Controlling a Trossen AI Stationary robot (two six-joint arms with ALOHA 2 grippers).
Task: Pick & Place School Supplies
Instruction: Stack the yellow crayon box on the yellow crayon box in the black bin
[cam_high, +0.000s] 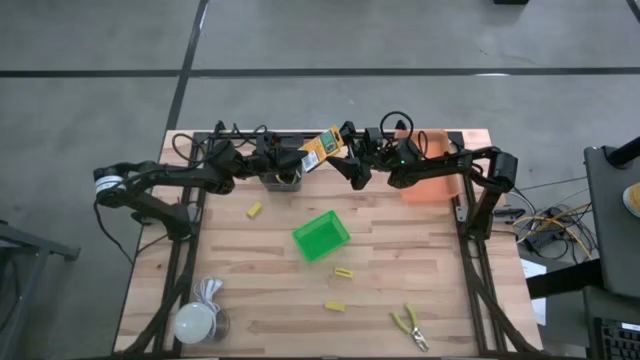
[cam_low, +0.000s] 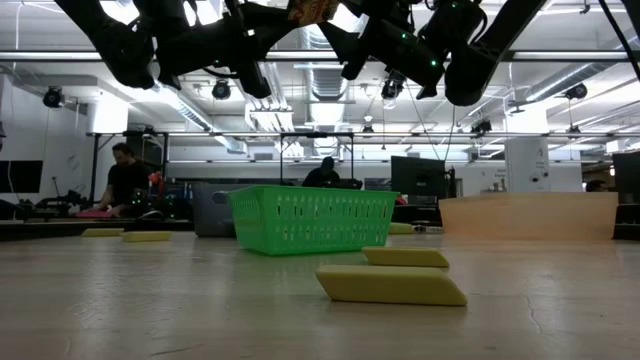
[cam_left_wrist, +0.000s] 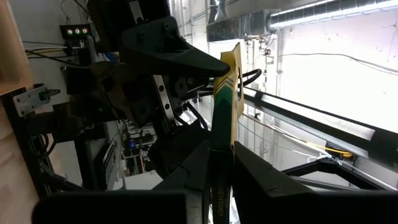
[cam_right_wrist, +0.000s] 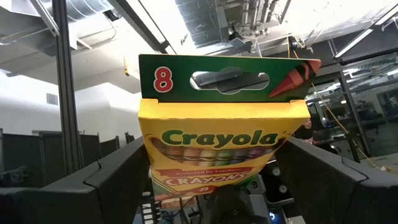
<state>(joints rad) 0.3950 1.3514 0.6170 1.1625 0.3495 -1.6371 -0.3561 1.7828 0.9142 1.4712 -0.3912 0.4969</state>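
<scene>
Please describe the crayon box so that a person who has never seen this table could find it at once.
Look at the far edge of the wooden table, above the grey bin. There the crayon box hangs in the air between the two arms. It alone is yellow and green with printed Crayola lettering; the yellow blocks lie on the table.

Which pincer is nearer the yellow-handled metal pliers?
Right. The right pincer is high at the table's far edge by the yellow-and-green crayon box; the left pincer sits farther across. The yellow-handled metal pliers lie near-right.
</scene>
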